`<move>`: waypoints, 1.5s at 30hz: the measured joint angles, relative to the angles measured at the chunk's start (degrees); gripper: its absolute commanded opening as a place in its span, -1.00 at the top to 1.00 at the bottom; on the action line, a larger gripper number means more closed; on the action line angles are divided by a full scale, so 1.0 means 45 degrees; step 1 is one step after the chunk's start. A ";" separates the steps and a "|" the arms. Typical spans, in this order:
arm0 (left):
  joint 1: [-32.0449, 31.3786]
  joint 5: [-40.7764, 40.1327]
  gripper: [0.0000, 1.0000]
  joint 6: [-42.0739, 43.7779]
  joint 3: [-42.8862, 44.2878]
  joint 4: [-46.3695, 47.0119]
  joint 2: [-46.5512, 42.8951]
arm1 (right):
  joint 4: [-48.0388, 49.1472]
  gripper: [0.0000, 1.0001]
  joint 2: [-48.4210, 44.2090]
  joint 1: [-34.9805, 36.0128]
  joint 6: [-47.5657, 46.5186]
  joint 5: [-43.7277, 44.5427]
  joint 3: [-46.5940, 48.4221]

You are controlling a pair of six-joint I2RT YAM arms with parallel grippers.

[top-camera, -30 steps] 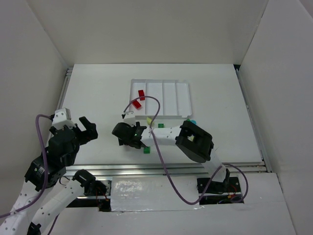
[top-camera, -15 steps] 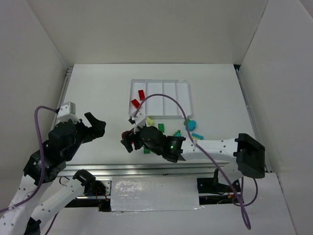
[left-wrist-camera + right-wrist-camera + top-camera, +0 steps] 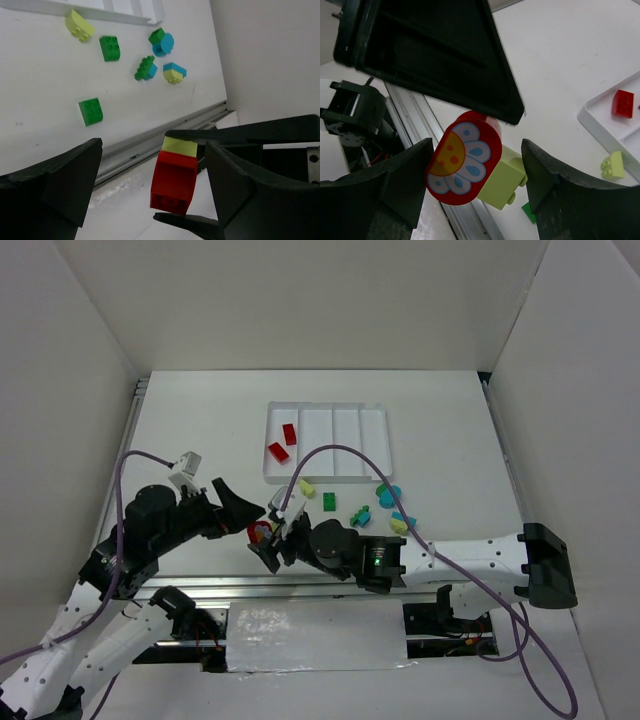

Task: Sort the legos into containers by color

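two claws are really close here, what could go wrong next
The red brick and yellow-green brick are stuck together in the right claw; binned as one, a colour is mis-sorted. The open left claw flanks it closely, so the claws may clash or knock it loose.

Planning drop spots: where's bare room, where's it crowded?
Free: three right compartments of the tray; table left and right of it. Crowded: loose bricks before it; left gripper and right gripper, holding a red brick, near edge.
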 measured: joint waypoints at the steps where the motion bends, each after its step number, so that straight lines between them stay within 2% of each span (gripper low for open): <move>1: 0.0005 0.0359 -0.90 -0.0165 -0.0253 0.0175 0.0015 | -0.0039 0.51 0.0015 0.0015 -0.0107 0.0107 0.0000; 5: 0.0000 0.1394 -0.85 -0.0466 -0.0782 0.0627 -0.0049 | -0.0073 0.50 0.0034 0.0015 -0.0437 0.0510 0.0000; 8: 0.0000 0.2079 -0.71 -0.0588 -0.1044 0.1132 -0.0267 | -0.0063 0.50 0.0034 0.0015 -0.0583 0.0602 0.0000; 9: 0.0000 0.2254 -0.58 -0.0617 -0.1132 0.1287 -0.0321 | -0.0063 0.50 0.0034 0.0015 -0.0607 0.0602 0.0000; 11: 0.0000 0.2642 -0.45 -0.0763 -0.1273 0.1651 -0.0491 | -0.0063 0.50 0.0034 0.0015 -0.0651 0.0602 0.0005; 12: 0.0000 0.2837 -0.26 -0.0845 -0.1360 0.1870 -0.0515 | -0.0063 0.49 0.0034 0.0015 -0.0656 0.0602 0.0010; 13: 0.0000 0.3041 -0.20 -0.0845 -0.1462 0.2098 -0.0515 | -0.0087 0.49 0.0049 0.0015 -0.0675 0.0636 0.0039; 17: 0.0039 0.3298 -0.19 -0.0889 -0.1953 0.2618 -0.0500 | -0.0155 0.49 0.0155 0.0019 -0.0719 0.0845 0.0253; 18: 0.0034 0.3463 -0.03 -0.0889 -0.2035 0.2730 -0.0500 | -0.0155 0.50 0.0248 0.0019 -0.0719 0.0884 0.0350; 20: 0.0087 0.3463 0.16 -0.0835 -0.2195 0.2783 -0.0500 | -0.0325 0.49 0.0389 0.0019 -0.0782 0.1073 0.0573; 23: 0.0151 0.3546 0.76 -0.0729 -0.2327 0.3050 -0.0500 | -0.0656 0.48 0.0457 0.0024 -0.0801 0.1122 0.0738; 24: 0.0165 0.3555 1.00 -0.0646 -0.2331 0.3065 -0.0495 | -0.0719 0.33 0.0471 0.0024 -0.0821 0.1112 0.0777; 25: 0.0165 0.3565 1.00 -0.0549 -0.2331 0.3075 -0.0500 | -0.0777 0.06 0.0491 0.0024 -0.0835 0.1098 0.0816; 26: 0.0170 0.3575 1.00 -0.0461 -0.2322 0.3065 -0.0500 | -0.0850 -0.34 0.0500 0.0024 -0.0840 0.1073 0.0850; 27: 0.0175 0.3570 1.00 -0.0408 -0.2317 0.3041 -0.0500 | -0.0923 -0.87 0.0515 0.0019 -0.0831 0.1035 0.0879; 28: 0.0175 0.3580 1.00 -0.0350 -0.2288 0.2987 -0.0500 | -0.1015 -0.99 0.0529 0.0019 -0.0729 0.0971 0.0933; 38: -0.0005 0.3706 1.00 0.0865 -0.0971 0.2875 -0.0743 | -0.2064 -0.99 0.0175 -0.0670 0.0933 -0.1384 0.1127; 45: -0.0005 0.4022 1.00 0.2098 -0.0733 0.3109 -0.0578 | -0.2268 -0.99 -0.3978 -0.2511 0.2351 -0.5119 -0.0743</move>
